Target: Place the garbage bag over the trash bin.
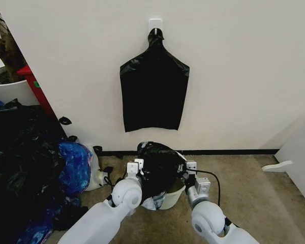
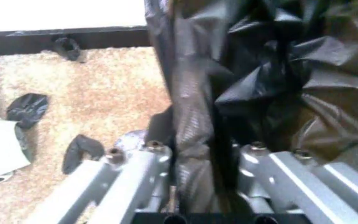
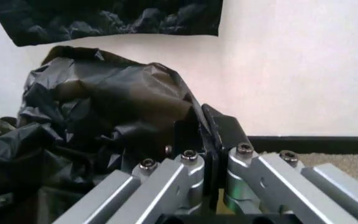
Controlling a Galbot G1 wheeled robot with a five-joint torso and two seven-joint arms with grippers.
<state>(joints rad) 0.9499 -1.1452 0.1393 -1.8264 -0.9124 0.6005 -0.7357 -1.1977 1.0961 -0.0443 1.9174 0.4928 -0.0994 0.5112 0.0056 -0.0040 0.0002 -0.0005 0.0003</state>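
Lower centre of the head view: the garbage bag [image 1: 160,165], crinkled glossy black plastic, sits bunched over the top of the trash bin [image 1: 174,197], a small white bucket on the carpet just before the wall. The bin's lower front wall shows beneath the plastic; its rim is covered or hidden except for part at the right.

The left gripper [image 1: 134,166] is at the bag's left side. In the left wrist view its jaws are closing on a vertical fold of the bag [image 2: 195,130] running between them.

The right gripper [image 1: 189,168] is at the bag's right side. In the right wrist view its jaws are pressed together on a thin black edge of the bag [image 3: 104,116], with the bulk of the plastic heaped beyond.

Other items: a flat black bag [image 1: 153,91] hangs from a wall hook in the upper centre, and a pile of dark and blue bags [image 1: 73,165] lies at the left. Neither is engaged.

Assessment: the step in hand appears to be the fitting itself, the right gripper holding one side of the bag mouth and the left closing on the other at the bin. Next, the mouth likely needs spreading apart and drawing down evenly past the rim; the film is thin and may slip or snag.
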